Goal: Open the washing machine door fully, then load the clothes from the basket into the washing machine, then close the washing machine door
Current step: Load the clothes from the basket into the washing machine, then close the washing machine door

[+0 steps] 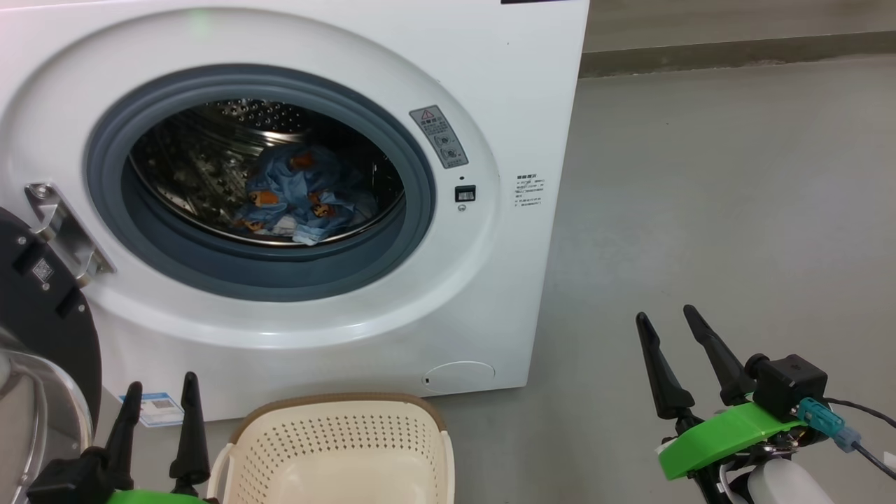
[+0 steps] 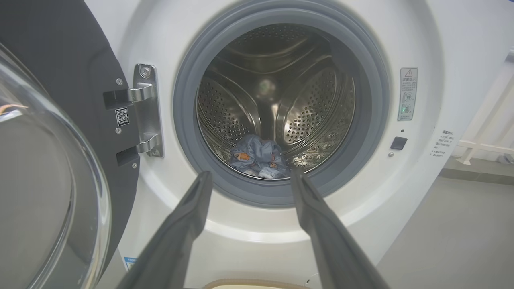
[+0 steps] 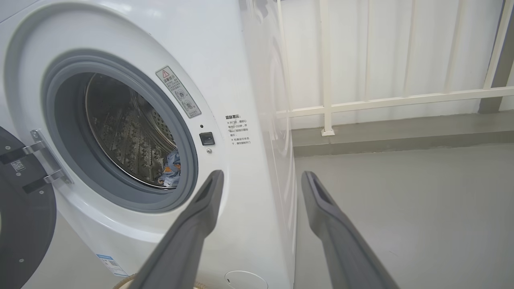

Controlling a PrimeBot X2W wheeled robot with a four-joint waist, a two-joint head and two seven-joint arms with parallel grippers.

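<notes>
In the head view, the washing machine takes up the upper left of the frame. The washing machine door hangs swung open at the lower left edge. The clothes lie bunched at the bottom of the steel drum, centre left. The basket stands on the floor at the bottom centre, just in front of the machine. The left gripper is at the lower left and the right gripper at the lower right, both spread and holding nothing.

In the left wrist view, the parted fingers frame the drum mouth at centre, the clothes between their tips.

In the right wrist view, the spread fingers straddle the machine's front corner, the clothes peeking out centre left.
</notes>
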